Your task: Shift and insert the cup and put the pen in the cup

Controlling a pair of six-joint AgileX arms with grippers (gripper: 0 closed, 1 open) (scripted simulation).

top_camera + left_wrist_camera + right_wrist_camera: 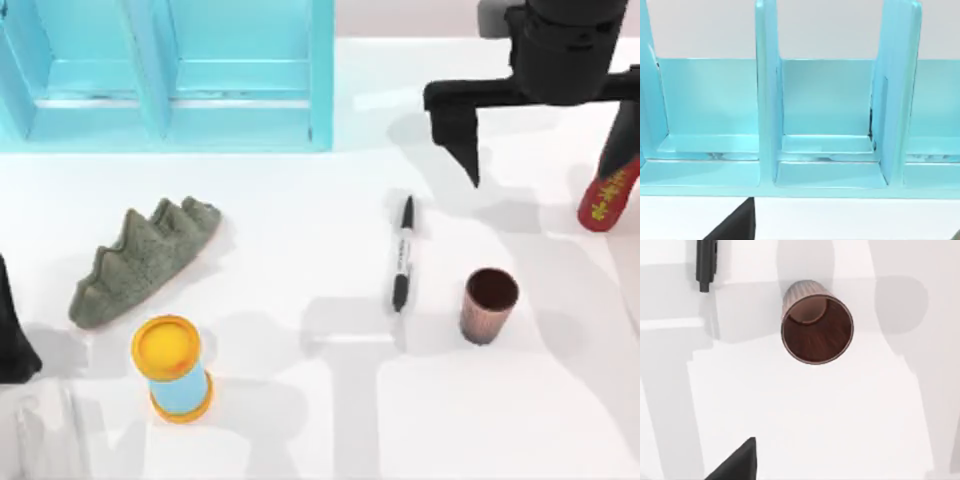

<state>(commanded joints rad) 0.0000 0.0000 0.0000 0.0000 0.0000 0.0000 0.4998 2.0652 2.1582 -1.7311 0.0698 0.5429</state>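
While your right gripper hangs with fingers spread, well behind the upright copper-brown metallic cup, beware: a skewed descent could topple that cup onto the slim black white-banded pen lying just to its left. Your left arm sits parked at the table's left edge; I cannot tell its fingers' state.
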